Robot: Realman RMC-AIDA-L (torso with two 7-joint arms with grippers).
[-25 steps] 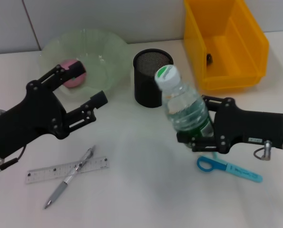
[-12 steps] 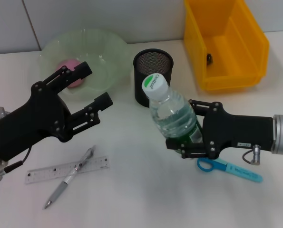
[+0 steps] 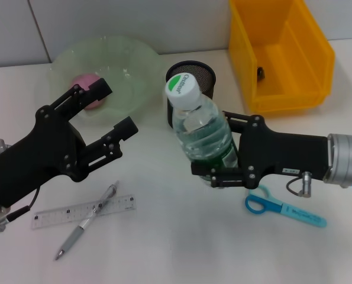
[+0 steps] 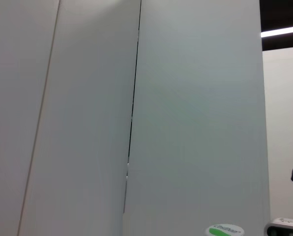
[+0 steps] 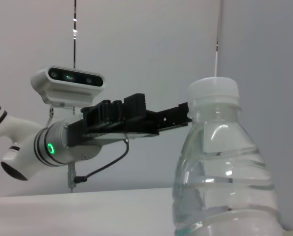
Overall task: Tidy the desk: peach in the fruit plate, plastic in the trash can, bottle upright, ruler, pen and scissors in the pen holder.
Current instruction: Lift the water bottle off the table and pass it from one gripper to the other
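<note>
1. Currently, the bottle (image 3: 202, 135) is held near its base by the right end effector (image 3: 223, 168), whose fingers are closed on it; the bottle is nearly upright, cap on top, just in front of the pen holder (image 3: 189, 94). The base is still above the bench (image 3: 181, 248), so this step is judged as not finished.
2. The peach (image 3: 88, 89) is already seen inside the fruit plate (image 3: 128, 68), so this part is judged as done.
3. The left end effector (image 3: 107, 112) is held wide open and empty, above the near rim of the fruit plate.
4. A small dark object is seen inside the yellow trash can (image 3: 282, 53); whether it is the plastic cannot be told.
5. Three things are left on the bench: the ruler (image 3: 63, 214) and the pen (image 3: 84, 223), which is lying across it, in front of the left arm, and the scissors (image 3: 285, 210), just beside and below the right arm.
6. The pen holder appears empty, and the held bottle is in the air just in front of it, so access from the front is partly blocked.
</note>
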